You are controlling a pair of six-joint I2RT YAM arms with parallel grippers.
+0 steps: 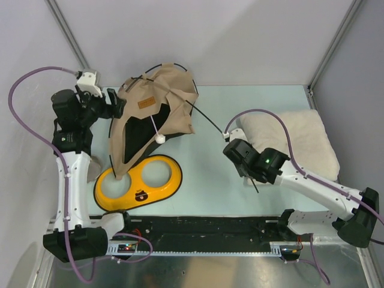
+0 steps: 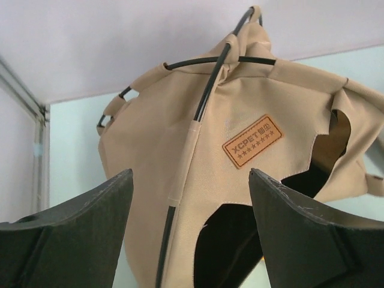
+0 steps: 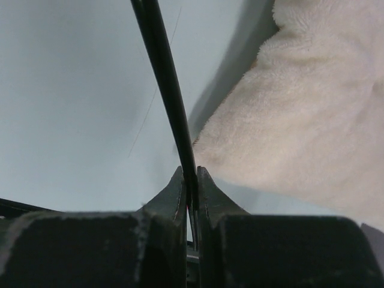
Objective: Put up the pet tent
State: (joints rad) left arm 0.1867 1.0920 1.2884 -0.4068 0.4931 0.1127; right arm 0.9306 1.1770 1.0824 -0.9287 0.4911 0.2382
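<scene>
Watching from beside the rig, I'd say the trouble is likeliest on the right. The right end effector (image 3: pixel 189 175) is clenched on a thin black pole (image 3: pixel 163 78) that runs loose out of the pet tent (image 1: pixel 153 111) and across the desk (image 1: pixel 207 174). The grip is narrow and the pole is slick. If the arm pushes or levers it, the pole may slide through the pads or swivel instead of steering into the fabric. It could also bow and spring free.

The tent itself lies slumped at the far left of the desk, not standing. Its near edge overlaps the yellow feeder (image 1: pixel 138 180), and its pom-pom (image 1: pixel 160 138) dangles over the dark opening. The left end effector (image 2: pixel 190 173) is released. Its jaws are wide apart on either side of the sleeved pole seam, beside the brown label (image 2: pixel 253 141), and they grip nothing. With nothing pinning the tent, a shove on the pole from the right would probably drag the whole tent sideways rather than tension it.

The hem could catch on the feeder and pull it along. The cream pillow (image 1: pixel 294 141) sits just beside the right arm, so a wide swing there may nudge it.
</scene>
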